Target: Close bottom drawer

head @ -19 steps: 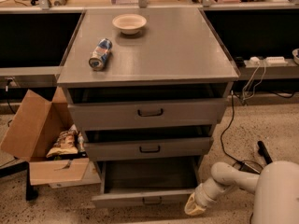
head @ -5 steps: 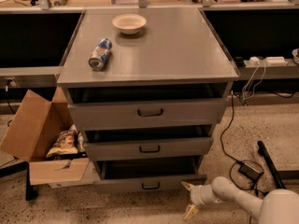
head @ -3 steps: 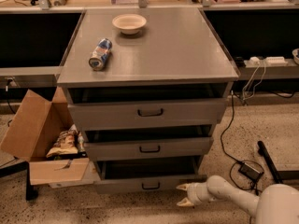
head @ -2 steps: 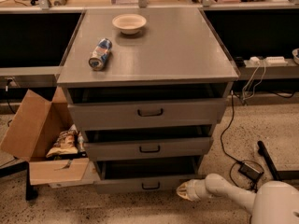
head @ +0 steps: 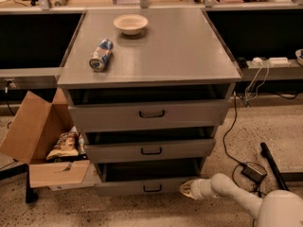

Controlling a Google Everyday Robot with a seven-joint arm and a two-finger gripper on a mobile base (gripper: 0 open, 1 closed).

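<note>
Grey bottom drawer (head: 142, 187), lowest in the cabinet (head: 189, 56), has gone from pulled well out to partway in, though a dark gap remains above its front. The claw (head: 188, 189), at the cabinet's lower right, has slid up to that front; it is shut. Likely one last push is needed.

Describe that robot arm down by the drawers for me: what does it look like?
The arm is a smooth white tube with rounded joints, growing from a bulky white shell. Its gripper, low by the right end of the bottom drawer, looks cream-coloured. No markings or cables show on it.
</note>
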